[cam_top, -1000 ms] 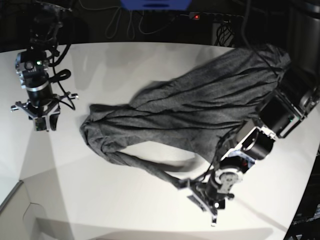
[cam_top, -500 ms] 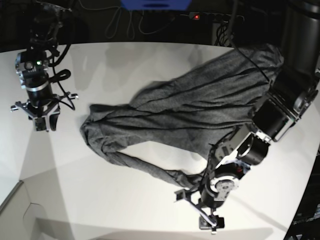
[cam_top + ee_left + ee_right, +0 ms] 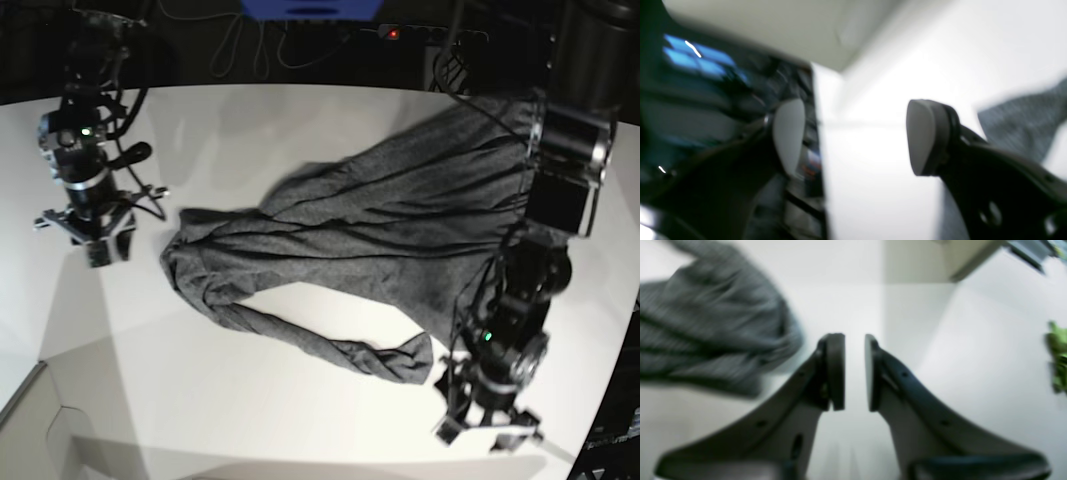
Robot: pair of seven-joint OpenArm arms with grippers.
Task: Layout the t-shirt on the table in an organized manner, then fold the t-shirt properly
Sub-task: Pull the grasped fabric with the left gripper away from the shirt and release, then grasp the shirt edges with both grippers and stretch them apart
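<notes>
Both wrist views are motion-blurred; the t-shirt is edge-cropped.

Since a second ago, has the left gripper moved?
Yes. In the base view the left gripper has let go of the t-shirt and shifted right along the table's near edge, jaws now open.

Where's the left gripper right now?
In the base view, the left gripper is at lower right, open above the table, just right of the t-shirt's twisted end.

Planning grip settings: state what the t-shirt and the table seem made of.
t-shirt: soft knit cloth, heathered dark grey, matte; it lies in limp ropey folds and wrinkles. table: hard smooth board, plain white and matte, probably laminate or painted; it shows soft shadows and no grain.
</notes>
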